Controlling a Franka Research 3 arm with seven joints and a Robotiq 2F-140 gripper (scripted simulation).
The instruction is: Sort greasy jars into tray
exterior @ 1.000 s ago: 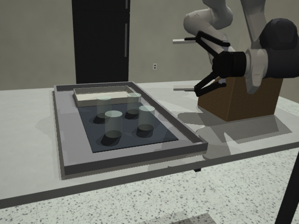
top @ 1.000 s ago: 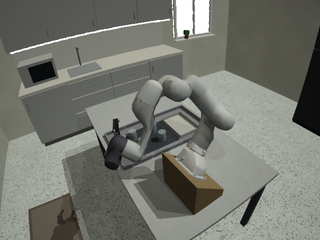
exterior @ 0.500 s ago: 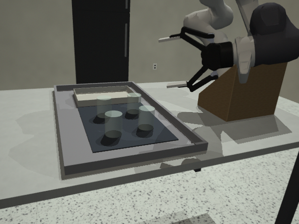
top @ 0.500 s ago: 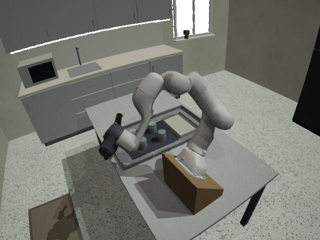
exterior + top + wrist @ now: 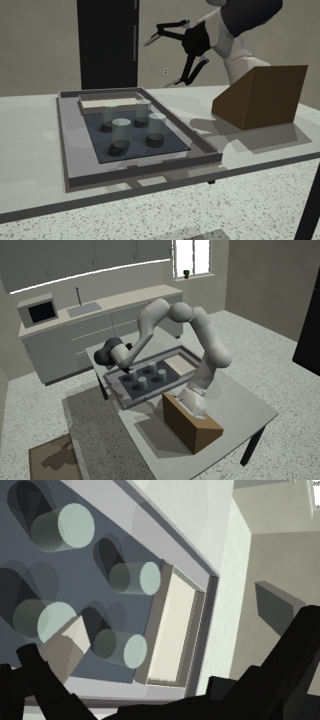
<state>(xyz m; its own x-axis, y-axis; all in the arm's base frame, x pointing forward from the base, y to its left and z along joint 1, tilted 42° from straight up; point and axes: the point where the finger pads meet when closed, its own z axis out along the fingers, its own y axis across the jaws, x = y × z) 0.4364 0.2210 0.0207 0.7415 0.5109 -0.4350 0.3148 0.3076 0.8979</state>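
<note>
Exterior view: end effector tilted downward, open.

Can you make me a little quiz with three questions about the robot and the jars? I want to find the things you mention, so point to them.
1. True or false: the end effector (image 5: 156, 65) is open.
2. How many glass jars stand on the dark mat (image 5: 152, 384) (image 5: 139, 149) (image 5: 75, 580)?
A) two B) three C) four
3. Fill in the gap: the cream tray (image 5: 180, 365) (image 5: 108, 103) (image 5: 172, 630) beside the mat has ___ jars in it.

Key: 1 true; 2 C; 3 no
</note>
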